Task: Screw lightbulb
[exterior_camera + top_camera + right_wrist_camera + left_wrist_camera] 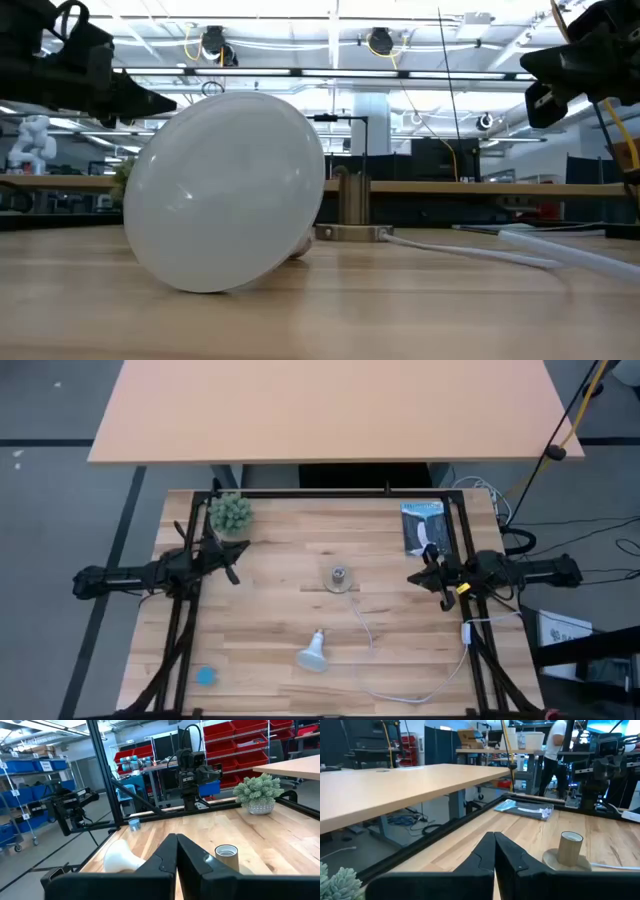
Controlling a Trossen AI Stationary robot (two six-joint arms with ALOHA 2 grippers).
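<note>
Left dark two-finger gripper [232, 567] raised over the left side of the pale wooden slatted table [270, 630], fingers pressed together, empty. Right dark two-finger gripper [427, 575] level over the right side, fingers likewise closed on nothing. Broad bare wood open between them. Small round brass-coloured metal socket [338, 576] upright at table centre, white cord [368, 635] curling toward the near right corner. Frosted white lightbulb [314, 651] lying on its side near the front edge, smooth dome toward the front, neck toward the socket, apart from it.
</note>
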